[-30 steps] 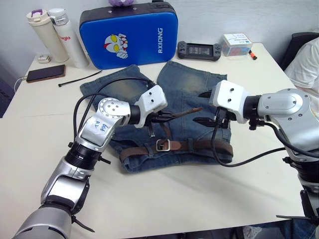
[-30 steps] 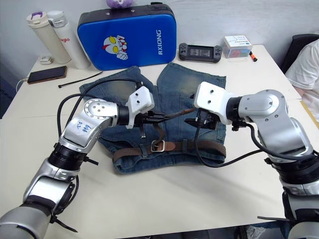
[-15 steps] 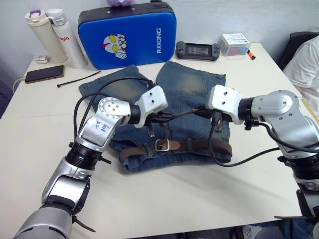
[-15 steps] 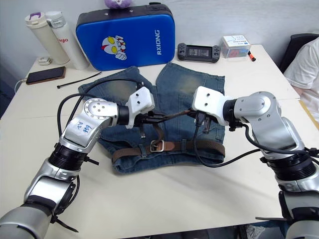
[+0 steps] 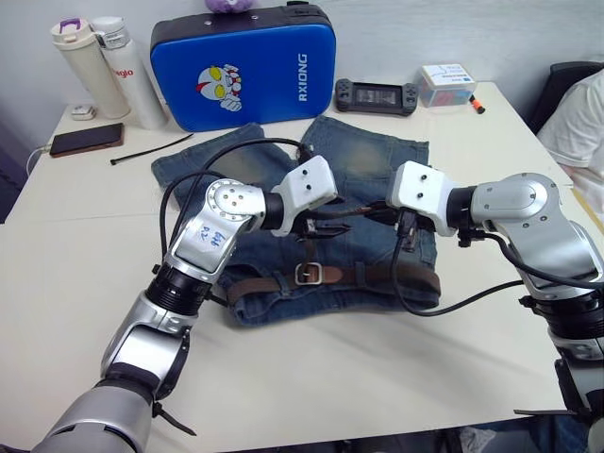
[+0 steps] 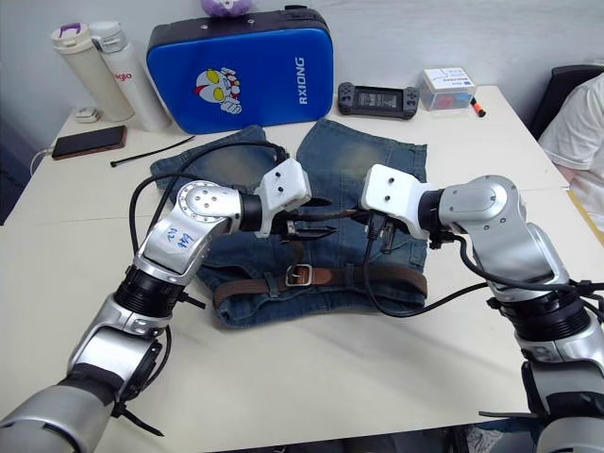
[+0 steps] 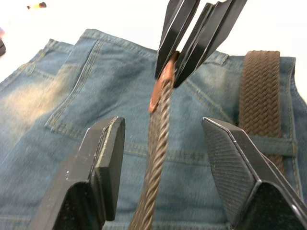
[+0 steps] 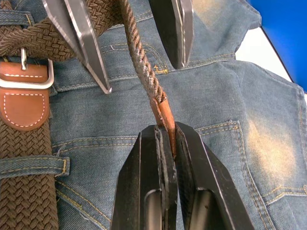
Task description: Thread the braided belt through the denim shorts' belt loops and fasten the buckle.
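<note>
Denim shorts (image 5: 359, 179): spread flat at the middle of the frame on the tabletop (image 5: 311, 377), waistband toward the lower edge, legs toward the upper edge.

Braided belt (image 5: 396, 276): lies along the waistband under the belt loops (image 8: 31, 165); buckle (image 5: 309, 275) at mid-waistband, just below centre of the frame. Free end lifted off the denim, its long axis running nearly level across the centre of the frame, tan leather tip (image 8: 164, 115) pointing toward the frame's right.

Right tool (image 8: 165, 143): clamped on the leather tip, pads pressed flat against it.

Left tool (image 7: 160, 143): fingers (image 7: 103, 158) set wide, the raised strap running between them with no contact.

Governing relation: the strap spans from the buckle area up through the left tool's gap to the right tool, so the right arm alone controls the tip. Likely next call: close the left tool on the strap, then let the right tool release the tip; the buckle lies lower left of the right tool.
</note>
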`<action>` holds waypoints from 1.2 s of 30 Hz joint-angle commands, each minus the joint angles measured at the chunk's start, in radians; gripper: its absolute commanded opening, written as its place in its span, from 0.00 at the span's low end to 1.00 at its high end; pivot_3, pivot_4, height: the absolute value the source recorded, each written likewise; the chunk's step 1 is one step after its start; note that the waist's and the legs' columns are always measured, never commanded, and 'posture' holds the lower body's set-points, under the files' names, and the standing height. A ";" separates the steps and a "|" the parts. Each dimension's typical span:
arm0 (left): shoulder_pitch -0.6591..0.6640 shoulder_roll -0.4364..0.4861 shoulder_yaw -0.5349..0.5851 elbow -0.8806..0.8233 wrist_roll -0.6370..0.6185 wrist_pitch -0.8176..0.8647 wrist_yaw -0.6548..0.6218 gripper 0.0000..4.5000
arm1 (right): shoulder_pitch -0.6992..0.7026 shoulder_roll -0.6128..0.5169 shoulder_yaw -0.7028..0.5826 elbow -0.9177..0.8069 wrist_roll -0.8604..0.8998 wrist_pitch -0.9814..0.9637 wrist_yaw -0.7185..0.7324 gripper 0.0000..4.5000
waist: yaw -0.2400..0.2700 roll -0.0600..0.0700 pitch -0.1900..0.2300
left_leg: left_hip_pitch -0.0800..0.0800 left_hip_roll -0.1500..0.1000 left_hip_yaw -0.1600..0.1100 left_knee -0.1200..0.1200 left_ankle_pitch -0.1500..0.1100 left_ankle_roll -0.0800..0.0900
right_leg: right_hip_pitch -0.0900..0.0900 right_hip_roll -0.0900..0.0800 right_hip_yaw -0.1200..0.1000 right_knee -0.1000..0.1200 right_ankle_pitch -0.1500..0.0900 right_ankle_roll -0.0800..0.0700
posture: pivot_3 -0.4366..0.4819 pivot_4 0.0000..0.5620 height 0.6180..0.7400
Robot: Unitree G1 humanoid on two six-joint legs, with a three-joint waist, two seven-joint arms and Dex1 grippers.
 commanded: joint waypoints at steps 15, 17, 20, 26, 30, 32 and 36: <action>-0.060 0.005 0.044 0.079 0.033 -0.069 -0.031 0.00 | 0.011 0.006 -0.067 -0.045 0.023 0.041 -0.039 0.19 | 0.001 0.000 0.000 | -0.001 0.000 0.000 0.004 0.000 0.000 | -0.001 0.000 0.000 0.006 0.000 0.000 | 0.48 0.27 0.38; -0.061 0.051 0.014 0.113 0.095 -0.145 -0.034 0.00 | 0.021 -0.004 -0.078 -0.069 0.050 0.062 -0.016 0.34 | 0.001 0.000 0.000 | -0.001 0.000 0.000 0.004 0.000 0.000 | -0.001 0.000 0.000 0.006 0.000 0.000 | 0.48 0.27 0.38; -0.051 0.089 0.004 0.145 0.127 -0.223 -0.045 0.00 | 0.069 -0.033 -0.092 -0.147 0.095 0.106 0.017 0.63 | 0.000 0.000 0.000 | -0.001 0.000 0.000 0.004 0.000 0.000 | -0.002 0.000 0.000 0.007 0.000 0.000 | 0.48 0.27 0.38; -0.041 0.118 0.000 0.185 0.139 -0.291 -0.093 0.00 | 0.250 0.002 0.024 -0.312 0.006 0.051 -0.076 0.94 | 0.003 0.000 0.000 | -0.004 -0.001 -0.002 0.007 -0.001 0.001 | -0.003 -0.001 0.000 0.009 0.000 0.000 | 0.48 0.27 0.38; -0.041 0.123 -0.005 0.208 0.164 -0.329 -0.109 0.00 | 0.273 0.052 0.090 -0.288 -0.096 -0.037 -0.152 0.94 | 0.001 0.000 0.000 | -0.004 -0.002 0.000 0.008 -0.001 0.001 | -0.004 -0.001 0.001 0.009 0.000 0.000 | 0.48 0.27 0.38; -0.041 0.129 -0.008 0.218 0.179 -0.350 -0.114 0.00 | 0.273 0.063 0.109 -0.261 -0.145 -0.080 -0.179 0.94 | 0.000 0.000 0.000 | -0.004 -0.002 0.000 0.008 -0.001 0.001 | -0.005 -0.001 0.001 0.010 0.000 0.000 | 0.48 0.27 0.38; -0.035 0.145 -0.004 0.236 0.204 -0.387 -0.124 0.00 | 0.280 0.080 0.143 -0.220 -0.192 -0.130 -0.179 0.94 | 0.000 0.000 0.000 | -0.004 -0.002 0.000 0.008 -0.001 0.001 | -0.007 -0.001 0.002 0.014 0.000 0.000 | 0.48 0.27 0.38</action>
